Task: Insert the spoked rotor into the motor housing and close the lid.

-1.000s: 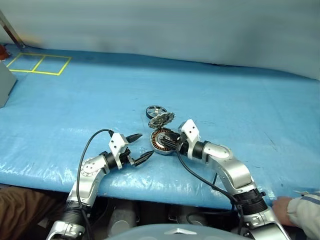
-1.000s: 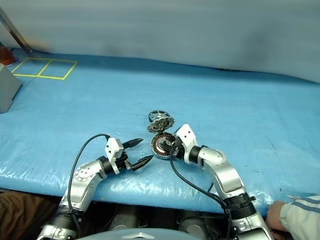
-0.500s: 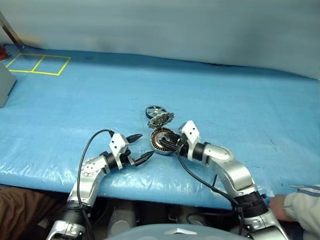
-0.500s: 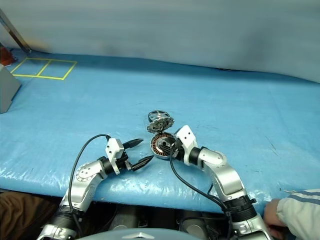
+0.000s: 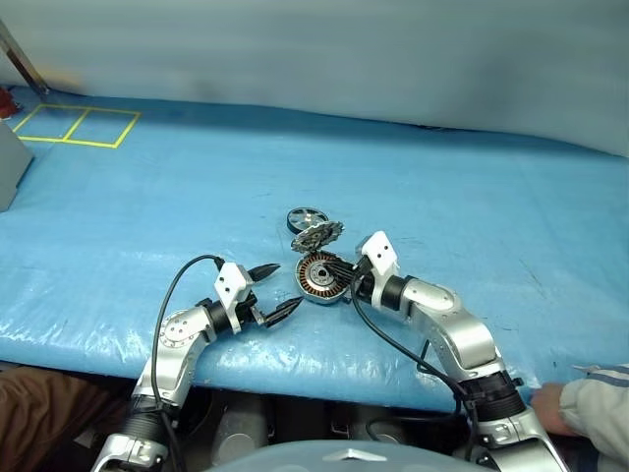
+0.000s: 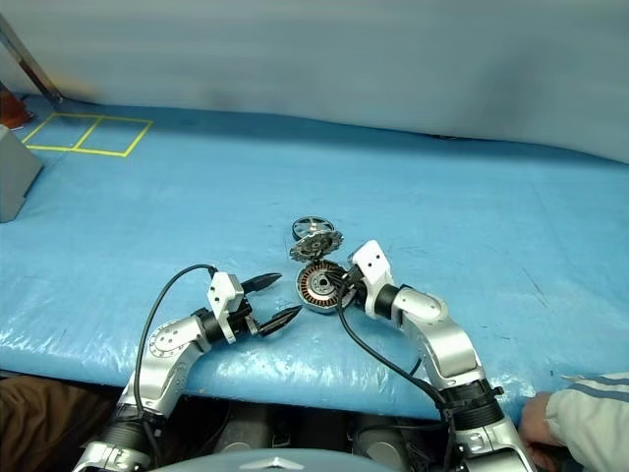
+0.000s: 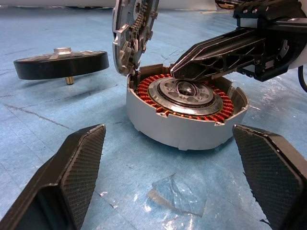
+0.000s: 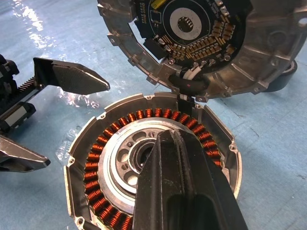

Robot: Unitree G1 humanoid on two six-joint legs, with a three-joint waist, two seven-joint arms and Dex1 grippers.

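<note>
**A:** Your right claw (image 8: 175,143) is pinched fully together, nothing in it, and its tip sits over the middle of the housing (image 7: 184,112), above the silvery hub inside the copper ring. Can't tell whether it's actually touching the hub.

**B:** And my left one?

**A:** Your left claw (image 5: 273,288) is spread wide and holding nothing, level over the blue tarp (image 5: 442,197), just beside the housing on your left. Its fingers (image 7: 72,172) frame the housing in the left wrist view, with a gap of bare tarp between.

**B:** What's crowding me?

**A:** The lid (image 8: 192,43) stands nearly upright on the housing's far rim, hinged open, circuit-and-toothed face turned toward you. The rotor (image 7: 61,62) lies flat on the tarp just behind and a bit left of the lid, apart from the housing. So the lid stands between your claws and the rotor.

**B:** Room to move?

**A:** Plenty of open tarp to the right and far side. The near table edge runs close under both arms. Yellow tape squares (image 5: 77,126) and a grey box (image 5: 10,167) sit well off at far left. A person's hand (image 5: 552,405) and sleeve rest at the near right edge, beside your right arm.
</note>
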